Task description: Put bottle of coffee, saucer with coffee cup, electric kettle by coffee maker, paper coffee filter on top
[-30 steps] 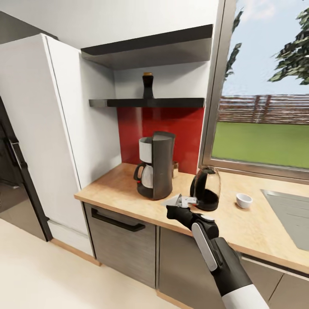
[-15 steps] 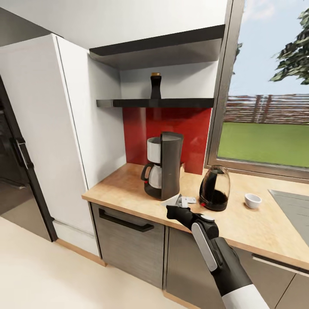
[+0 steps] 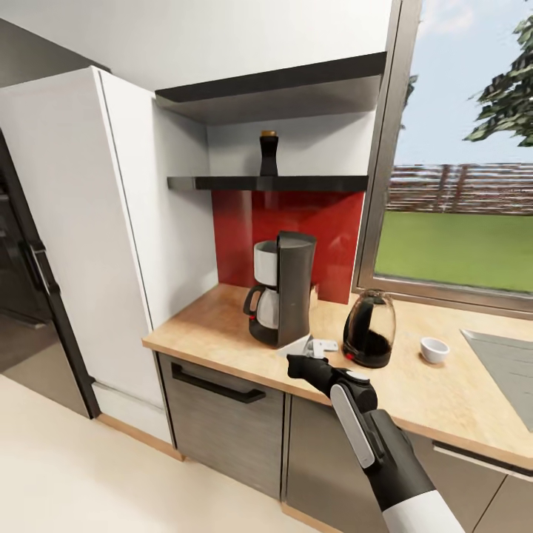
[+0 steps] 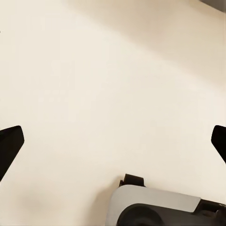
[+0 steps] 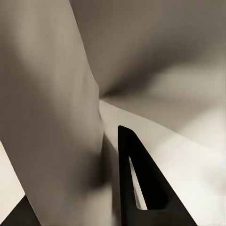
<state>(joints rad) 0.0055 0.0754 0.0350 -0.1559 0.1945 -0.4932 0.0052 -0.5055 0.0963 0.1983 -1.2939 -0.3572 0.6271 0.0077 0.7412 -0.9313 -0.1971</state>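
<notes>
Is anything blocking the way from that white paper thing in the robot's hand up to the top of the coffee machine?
Nothing visible does. The right gripper holds the paper filter low beside the coffee maker, whose top looks bare, with open space beneath the shelf.

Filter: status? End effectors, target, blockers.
Right end effector shut on filter, low in front of the counter. Left end effector open, over floor. Coffee maker top bare. Kettle stands right of it.
</notes>
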